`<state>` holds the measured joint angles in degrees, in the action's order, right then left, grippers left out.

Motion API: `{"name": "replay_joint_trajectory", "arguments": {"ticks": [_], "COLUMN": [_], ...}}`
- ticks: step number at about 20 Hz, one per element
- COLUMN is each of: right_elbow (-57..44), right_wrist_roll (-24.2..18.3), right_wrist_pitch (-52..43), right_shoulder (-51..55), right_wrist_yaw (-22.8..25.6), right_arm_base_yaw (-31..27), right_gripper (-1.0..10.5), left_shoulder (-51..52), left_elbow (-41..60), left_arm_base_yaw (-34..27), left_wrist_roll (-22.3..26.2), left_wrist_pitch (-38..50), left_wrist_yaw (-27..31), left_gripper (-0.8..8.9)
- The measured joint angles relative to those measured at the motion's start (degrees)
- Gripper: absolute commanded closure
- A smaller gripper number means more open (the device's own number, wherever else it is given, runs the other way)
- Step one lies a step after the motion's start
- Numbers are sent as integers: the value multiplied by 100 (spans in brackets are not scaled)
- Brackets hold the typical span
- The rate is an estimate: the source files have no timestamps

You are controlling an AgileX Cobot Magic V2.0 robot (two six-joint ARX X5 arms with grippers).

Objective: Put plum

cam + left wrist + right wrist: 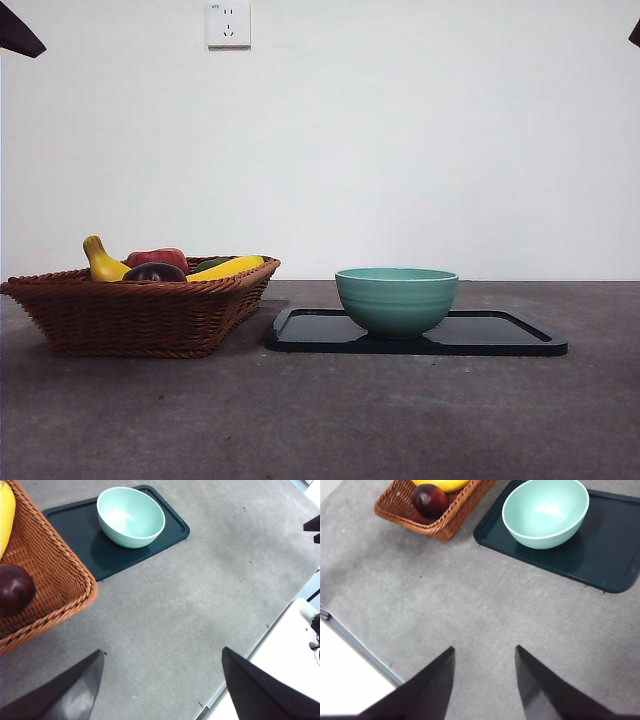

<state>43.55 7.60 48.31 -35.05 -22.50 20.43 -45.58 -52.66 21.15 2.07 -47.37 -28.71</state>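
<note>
Grey, speckled table [330,420] under everything. On it, a flat dark green rectangular tray [500,335], just beside a brown woven wicker basket [130,315]. Standing on the tray, a round mint-green ceramic bowl [397,298], nothing inside. In the basket, a long yellow banana [228,267], a red fruit [158,257], and against the near wall the small, glossy, dark maroon plum [155,272], well apart from the bowl. Above the table, both high and holding nothing: left gripper [160,685] spread wide, right gripper [485,680] parted more narrowly.
</note>
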Motion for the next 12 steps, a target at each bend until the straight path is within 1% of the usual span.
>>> {"name": "replay_joint_trajectory", "arguments": {"ticks": [3,5,6,9,12], "right_elbow": [0,50,151,752,1578], "right_wrist_roll": [439,820,938,1045,977], "right_wrist_pitch": [-424,-750,-831,-881,-940], "right_shoulder": [-214,-581,-835,-1775,-2916], "right_wrist_yaw": [0,24,116,411,481], "right_arm_base_yaw": [0,-9,-31,-144,-286], "right_gripper": [740,723,723,718,716], "left_shoulder": [0,0,0,0,0], "left_elbow": [0,0,0,0,0], "left_arm_base_yaw": [0,0,0,0,0], "left_wrist_roll": [0,0,0,0,0], "left_wrist_pitch": [0,0,0,0,0], "left_wrist_yaw": [0,0,0,0,0], "left_gripper": [440,440,440,440,440]}}
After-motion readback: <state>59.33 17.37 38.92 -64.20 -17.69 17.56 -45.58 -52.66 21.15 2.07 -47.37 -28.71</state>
